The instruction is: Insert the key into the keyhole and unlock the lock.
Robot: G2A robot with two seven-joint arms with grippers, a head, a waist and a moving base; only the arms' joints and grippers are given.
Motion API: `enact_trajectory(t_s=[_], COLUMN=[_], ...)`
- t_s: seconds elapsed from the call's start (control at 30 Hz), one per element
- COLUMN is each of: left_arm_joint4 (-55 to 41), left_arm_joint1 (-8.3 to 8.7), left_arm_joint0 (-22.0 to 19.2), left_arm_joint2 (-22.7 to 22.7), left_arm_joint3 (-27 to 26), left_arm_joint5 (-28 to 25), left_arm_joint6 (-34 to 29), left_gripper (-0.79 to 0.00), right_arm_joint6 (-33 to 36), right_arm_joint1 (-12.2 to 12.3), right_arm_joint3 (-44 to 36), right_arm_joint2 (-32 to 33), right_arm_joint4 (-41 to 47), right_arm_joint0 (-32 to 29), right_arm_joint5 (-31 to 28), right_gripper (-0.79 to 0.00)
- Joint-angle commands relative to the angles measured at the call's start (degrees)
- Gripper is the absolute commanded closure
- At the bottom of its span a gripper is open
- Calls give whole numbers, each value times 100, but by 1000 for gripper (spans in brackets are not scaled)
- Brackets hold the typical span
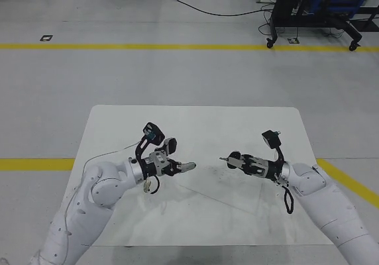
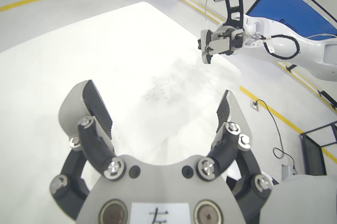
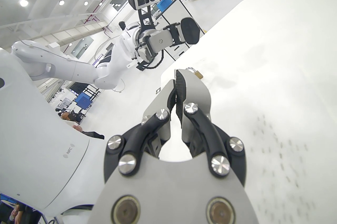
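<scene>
While the left gripper (image 2: pixel 158 93) hovers above the white table (image 1: pixel 242 126), a little toward the left edge from the middle, its two fingers (image 2: pixel 79 101) stand spread wide with nothing between them. Below its wrist, on the left part of the table, a small brass padlock (image 3: pixel 198 74) with a silver shackle (image 3: pixel 190 68) appears to lie loose on the top. It is apart from the left gripper and well away from the tips of the right gripper (image 3: pixel 177 78). The right gripper hangs over the table on the side toward the right edge, pointing at the left one, with its fingers pressed together. A thin silver key is pinched between them, sticking out past the tips.

The likeliest trouble, as I judge it, is the padlock sliding or spinning. It looks light, nothing holds it, and a push at the keyhole would shove it across the smooth top instead of seating a key. The left fingers, closing on so small a body, could flick it away or cover the keyhole. With the key in the right grip, so thin a pinch may let it twist when turned.

Counted: one table, two grippers, one padlock with one shackle, one key.
</scene>
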Motion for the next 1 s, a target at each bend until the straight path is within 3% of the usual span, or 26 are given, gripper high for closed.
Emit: enact_trajectory(t_s=[0.0, 0.2, 0.33, 0.47, 0.6, 0.7, 0.77, 0.97], left_arm_joint4=[207, 827, 1242, 1615, 1862, 1829, 1719, 1835], left_arm_joint1=[98, 352, 406, 404, 375, 354, 344, 335], left_arm_joint0=[489, 2170, 2676, 2470, 2092, 1824, 1643, 1363], left_arm_joint2=[-502, -1974, -2159, -1706, -1338, -1168, -1108, -806], left_arm_joint3=[-398, -1666, -2040, -1803, -1515, -1296, -1131, -1051], left_arm_joint5=[66, 203, 574, 829, 1115, 1195, 1229, 1244], left_arm_joint6=[-46, -765, -1532, -2077, -2234, -2214, -2245, -2637], left_gripper=[-785, -785, -785, -785, -785, -502, -391, -345], right_arm_joint6=[0, 0, 0, 0, 0, 0, 0, 0], right_arm_joint1=[0, 0, 0, 0, 0, 0, 0, 0], right_arm_joint3=[0, 0, 0, 0, 0, 0, 0, 0], right_arm_joint2=[0, 0, 0, 0, 0, 0, 0, 0], right_arm_joint4=[0, 0, 0, 0, 0, 0, 0, 0], right_arm_joint0=[0, 0, 0, 0, 0, 0, 0, 0], right_arm_joint5=[0, 0, 0, 0, 0, 0, 0, 0], right_gripper=[0, 0, 0, 0, 0, 0, 0, 0])
